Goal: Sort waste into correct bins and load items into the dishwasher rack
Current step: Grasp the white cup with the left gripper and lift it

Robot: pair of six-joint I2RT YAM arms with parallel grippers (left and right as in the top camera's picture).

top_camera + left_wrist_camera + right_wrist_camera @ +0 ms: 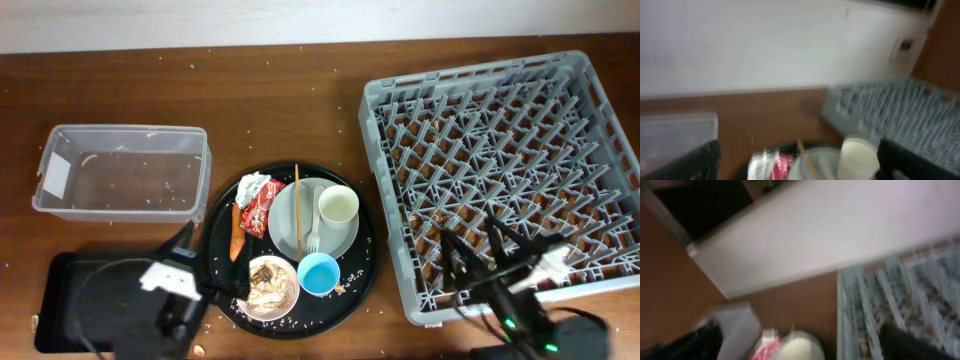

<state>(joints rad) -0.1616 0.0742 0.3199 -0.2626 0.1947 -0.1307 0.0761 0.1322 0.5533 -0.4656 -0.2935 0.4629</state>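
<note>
The grey dishwasher rack [510,160] fills the right side. A round black tray [362,262] holds the pale plate [285,232] with the cream cup [338,207], white fork [312,238] and chopstick [296,195], plus the blue cup [318,273], the white bowl [270,287] of brown scraps, the red-and-silver wrapper [258,200] and the orange stick [237,232]. The clear tub [125,170] is at the left and the black tray [70,300] at the front left. My left gripper [213,262] is open and empty by the bowl. My right gripper [482,245] is open over the rack's grid.
Both wrist views are blurred. The left wrist view shows the cup [857,157], wrapper [772,165] and rack [900,110] between open fingers [800,167]. The right wrist view shows the cup [800,349] and rack [890,295]. White crumbs lie scattered on the brown table [280,100].
</note>
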